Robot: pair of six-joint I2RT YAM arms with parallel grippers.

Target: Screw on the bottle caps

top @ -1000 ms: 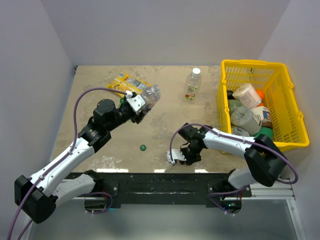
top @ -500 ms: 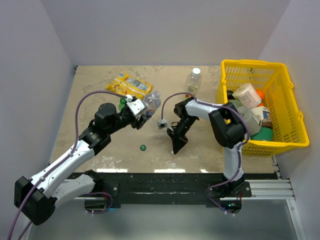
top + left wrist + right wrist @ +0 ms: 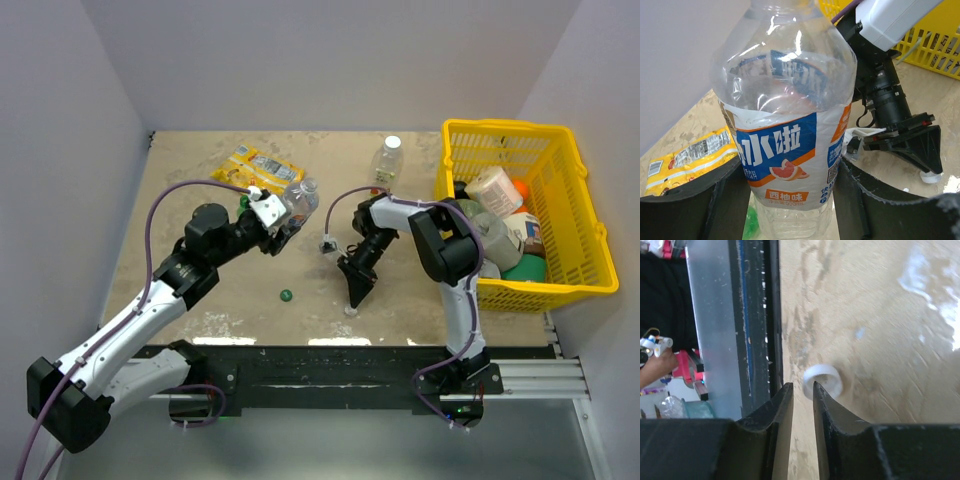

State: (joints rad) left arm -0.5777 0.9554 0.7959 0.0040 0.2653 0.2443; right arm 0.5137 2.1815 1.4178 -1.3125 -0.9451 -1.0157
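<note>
My left gripper (image 3: 284, 223) is shut on a clear bottle (image 3: 300, 196) with a blue and orange label (image 3: 785, 125) and holds it tilted above the table; no cap shows on its neck. My right gripper (image 3: 354, 298) points at the near edge, its jaws a narrow gap apart and empty (image 3: 802, 385). A white cap (image 3: 824, 381) lies on the table just past its fingertips (image 3: 350, 311). A dark green cap (image 3: 286, 295) lies left of it. A second clear bottle (image 3: 385, 168) stands at the back with a white cap on. A bit of green (image 3: 243, 201) shows behind my left gripper.
A yellow basket (image 3: 510, 128) full of bulkier containers stands at the right. A yellow snack packet (image 3: 258, 168) lies at the back left. The black rail of the table's near edge (image 3: 757, 315) is close to my right fingertips.
My right arm has turned its wrist and moved slightly back from the near edge, fingers now pointing down at the white cap. My left gripper has shifted a little with the bottle.
</note>
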